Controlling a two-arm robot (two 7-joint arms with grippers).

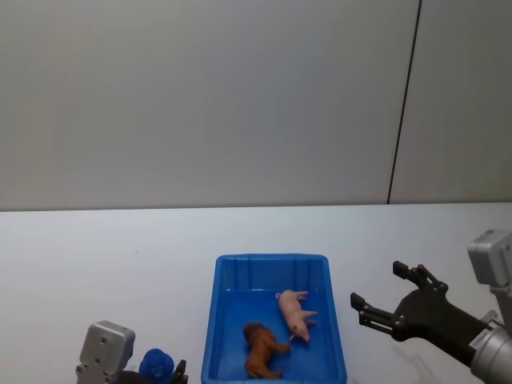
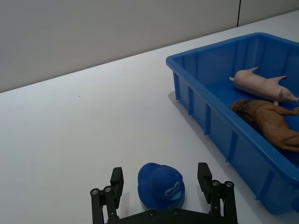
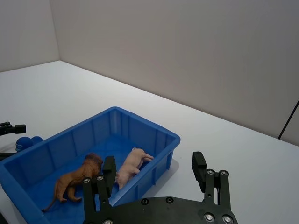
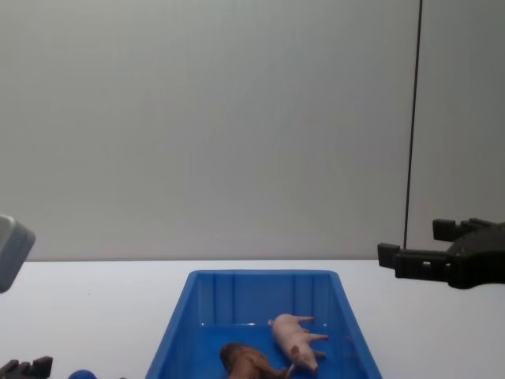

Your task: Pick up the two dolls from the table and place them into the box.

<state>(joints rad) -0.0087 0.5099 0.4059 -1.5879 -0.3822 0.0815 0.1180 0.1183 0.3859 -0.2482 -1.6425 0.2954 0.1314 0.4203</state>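
Note:
Both dolls lie inside the blue box [image 1: 272, 259]: the pale pink pig [image 1: 296, 314] on its side and the reddish-brown shaggy animal [image 1: 262, 350] just nearer to me. The right wrist view shows the pig [image 3: 131, 167] and the brown animal [image 3: 77, 179] side by side on the box floor. My right gripper [image 1: 376, 284] hovers open and holding nothing over the white table [image 1: 96, 264], right of the box. My left gripper [image 2: 160, 170] is low at the near left, open, its fingers on either side of a small blue rounded object [image 2: 161, 184] without touching it.
The box [image 2: 219, 126] stands to the right of the left gripper. Bare tabletop runs behind and to both sides of the box. A plain grey wall rises at the table's far edge.

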